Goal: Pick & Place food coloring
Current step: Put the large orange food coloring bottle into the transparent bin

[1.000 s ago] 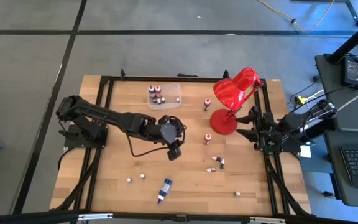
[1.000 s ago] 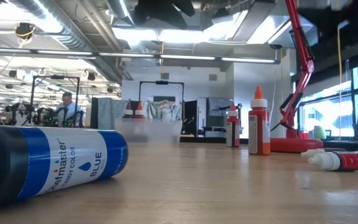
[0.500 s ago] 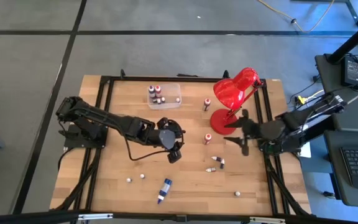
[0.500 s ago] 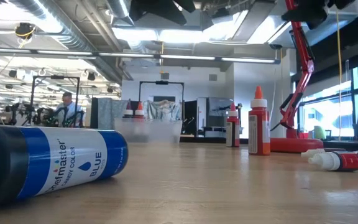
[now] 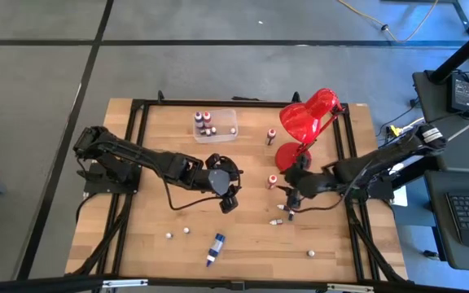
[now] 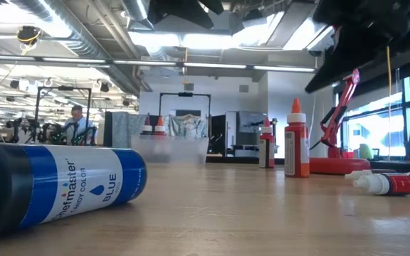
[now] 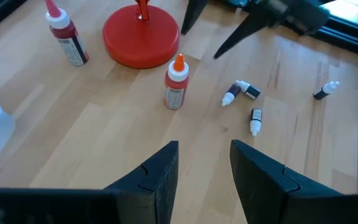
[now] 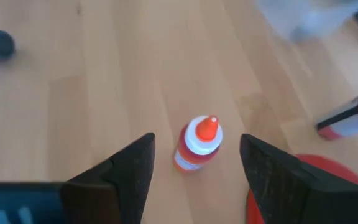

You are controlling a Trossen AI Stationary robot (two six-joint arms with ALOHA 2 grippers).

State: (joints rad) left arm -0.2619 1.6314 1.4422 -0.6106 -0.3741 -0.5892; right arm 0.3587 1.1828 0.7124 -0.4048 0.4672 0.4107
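Since a second ago, the right gripper [image 5: 291, 194] has been carried from the table's right edge in over the wood, past the red desk lamp [image 5: 304, 130]; the left gripper [image 5: 230, 198] has stayed near the table's middle. The right jaws are spread wide and empty, and in the right wrist view an upright orange-capped red dropper bottle [image 8: 197, 145] is framed between them, untouched. The left jaws are parted narrowly, with nothing held. Two small dark white-capped bottles [image 5: 284, 213] lie just below the right gripper in the high view. A long blue bottle [image 5: 215, 248] lies on its side near the front edge. More small bottles stand in a clear plastic box [image 5: 218, 125] at the back.
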